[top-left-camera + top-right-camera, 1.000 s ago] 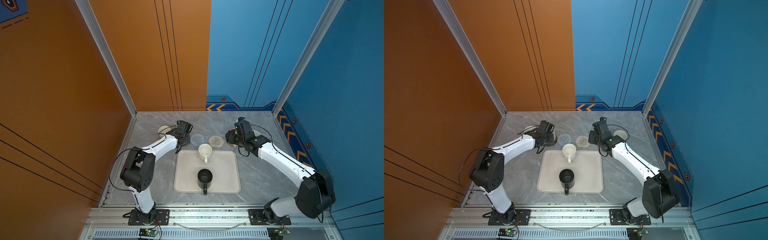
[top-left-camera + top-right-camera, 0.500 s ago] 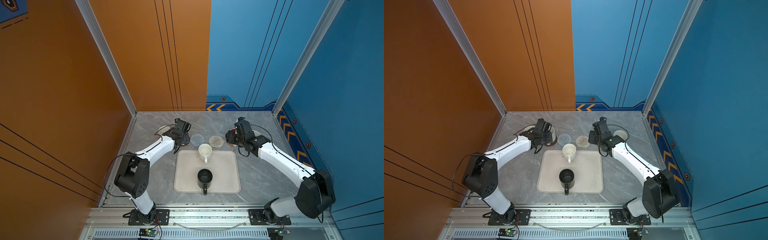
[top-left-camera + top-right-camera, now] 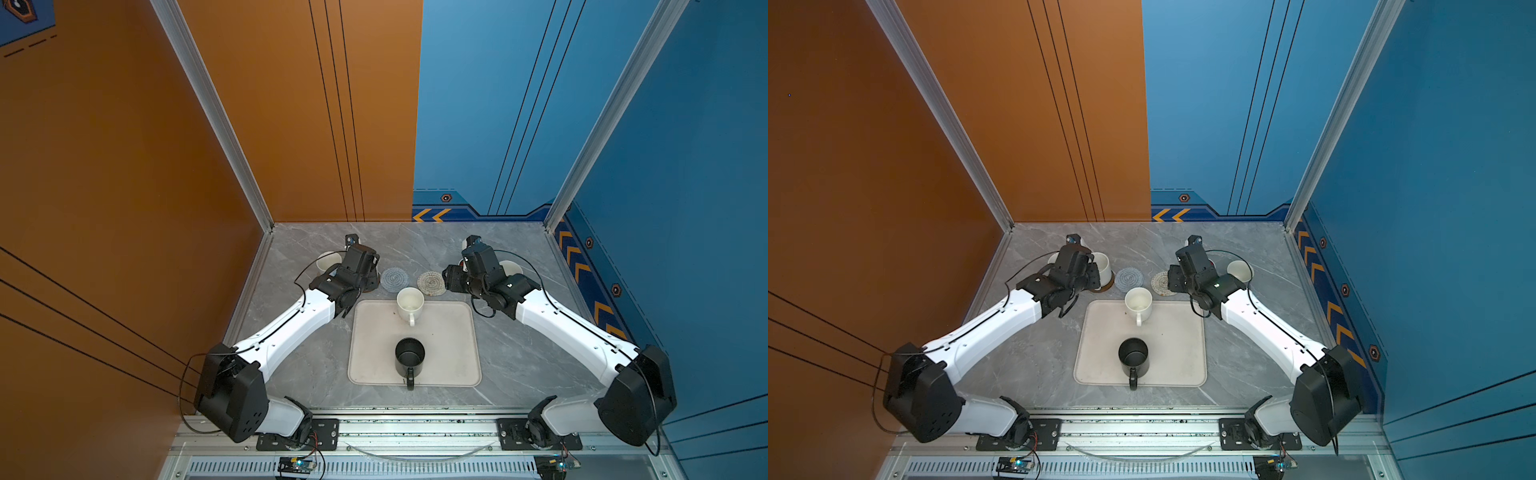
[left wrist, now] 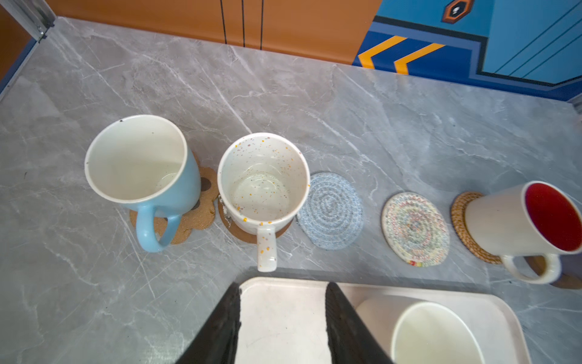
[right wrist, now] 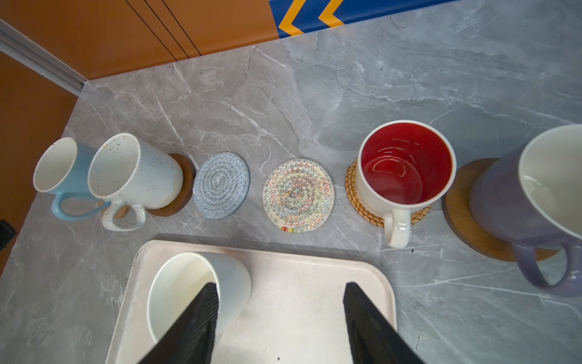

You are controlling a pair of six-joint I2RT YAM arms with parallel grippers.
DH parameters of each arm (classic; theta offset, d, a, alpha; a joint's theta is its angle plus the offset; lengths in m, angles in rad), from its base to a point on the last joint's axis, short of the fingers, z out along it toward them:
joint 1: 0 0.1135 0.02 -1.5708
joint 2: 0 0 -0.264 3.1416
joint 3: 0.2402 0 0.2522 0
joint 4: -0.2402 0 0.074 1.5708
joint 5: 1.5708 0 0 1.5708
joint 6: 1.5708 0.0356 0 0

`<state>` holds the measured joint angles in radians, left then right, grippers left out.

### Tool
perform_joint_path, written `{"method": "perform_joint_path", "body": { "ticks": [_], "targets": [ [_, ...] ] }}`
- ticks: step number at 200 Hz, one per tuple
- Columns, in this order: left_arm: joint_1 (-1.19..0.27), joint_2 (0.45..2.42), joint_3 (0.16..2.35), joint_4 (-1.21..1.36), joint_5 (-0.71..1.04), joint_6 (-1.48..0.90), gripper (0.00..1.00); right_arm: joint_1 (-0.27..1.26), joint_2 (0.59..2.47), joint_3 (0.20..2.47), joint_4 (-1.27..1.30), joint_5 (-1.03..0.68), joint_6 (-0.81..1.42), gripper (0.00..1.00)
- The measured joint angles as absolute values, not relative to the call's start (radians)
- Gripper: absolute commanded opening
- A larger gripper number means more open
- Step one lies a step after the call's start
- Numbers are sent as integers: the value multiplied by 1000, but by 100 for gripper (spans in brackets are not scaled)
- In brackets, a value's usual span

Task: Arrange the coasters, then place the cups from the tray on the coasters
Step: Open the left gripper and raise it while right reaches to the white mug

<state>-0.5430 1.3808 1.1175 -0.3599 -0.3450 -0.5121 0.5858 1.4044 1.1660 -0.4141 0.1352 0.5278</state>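
Now, both my tools hang spread and empty. The left tool is near the far left corner of the tray, and the right tool is near its far right corner. The cream-white mug stands upright at the tray's far edge, and the black mug stands nearer; both handles point near. Just beyond the tray, the grey-blue woven coaster and the white woven coaster lie bare on the table. I judge the mugs to be glazed ceramic: stiff, fairly heavy, slick and breakable. I'd pinch the wall at the rim, one finger inside, away from the handle. The soft coasters may shift under a skewed landing.
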Motion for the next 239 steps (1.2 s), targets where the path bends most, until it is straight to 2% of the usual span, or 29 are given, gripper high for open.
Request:
{"method": "perform_joint_path", "body": {
  "ticks": [36,94,181,239],
  "targets": [
    [-570,1317,1092,-348,-356,-521,49,643,1404,1190,-447,150,522,62],
    [-651,1231,987,-292,-367,-543,49,816,1414,1212,-500,177,523,62],
    [-662,1086,866,-234,-408,-542,51,952,1537,1237,-561,197,557,59],
    [-662,1081,851,-218,-408,-542,51,988,1591,1235,-570,206,600,56]
  ]
}}
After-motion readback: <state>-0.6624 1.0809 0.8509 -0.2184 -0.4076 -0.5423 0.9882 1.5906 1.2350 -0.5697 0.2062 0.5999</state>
